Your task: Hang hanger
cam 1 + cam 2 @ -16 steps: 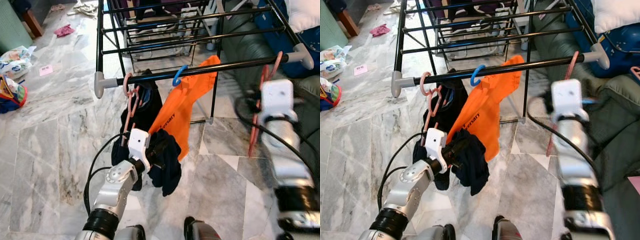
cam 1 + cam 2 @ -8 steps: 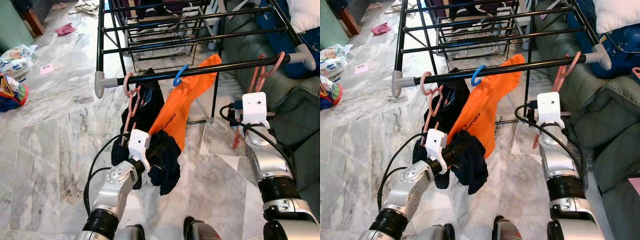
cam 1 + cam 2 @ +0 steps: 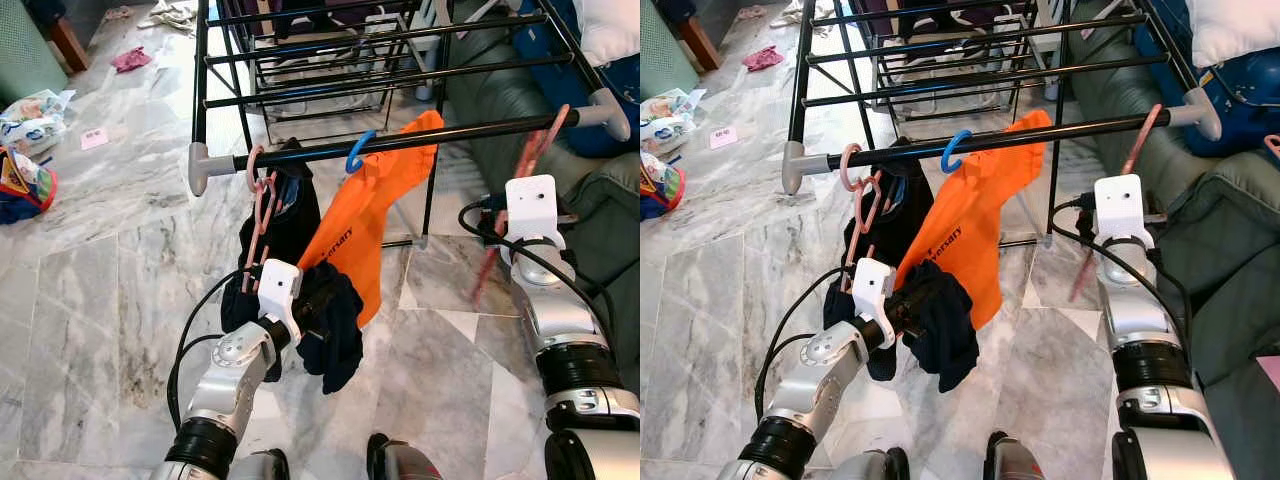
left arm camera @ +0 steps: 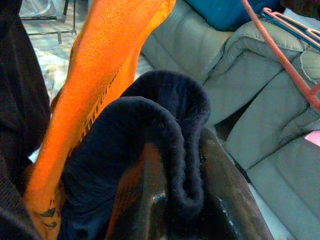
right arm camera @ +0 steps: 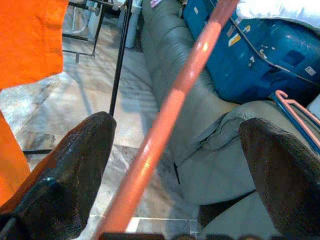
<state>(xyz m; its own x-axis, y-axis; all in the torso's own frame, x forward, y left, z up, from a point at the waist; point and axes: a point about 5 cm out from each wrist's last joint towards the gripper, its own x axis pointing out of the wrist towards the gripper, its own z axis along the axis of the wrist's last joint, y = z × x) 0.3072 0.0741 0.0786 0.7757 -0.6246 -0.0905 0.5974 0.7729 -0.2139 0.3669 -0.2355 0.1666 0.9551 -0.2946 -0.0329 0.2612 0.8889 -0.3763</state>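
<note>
The black drying rack carries an orange shirt, and the pink hanger is hooked on its front bar's right end. The left gripper has its fingers clamped on a dark navy garment — the right gripper sits spread wide, with the hanger's rod running through the gap between its fingers.

The hanger is a thin salmon-pink plastic one. Its hook sits over the near black rail of the drying rack, close to the rail's grey right-hand end cap. From there it hangs slanting down and toward the left, its lower end blurred above the marble floor. Seen close up, one smooth, glossy arm runs diagonally.
</note>
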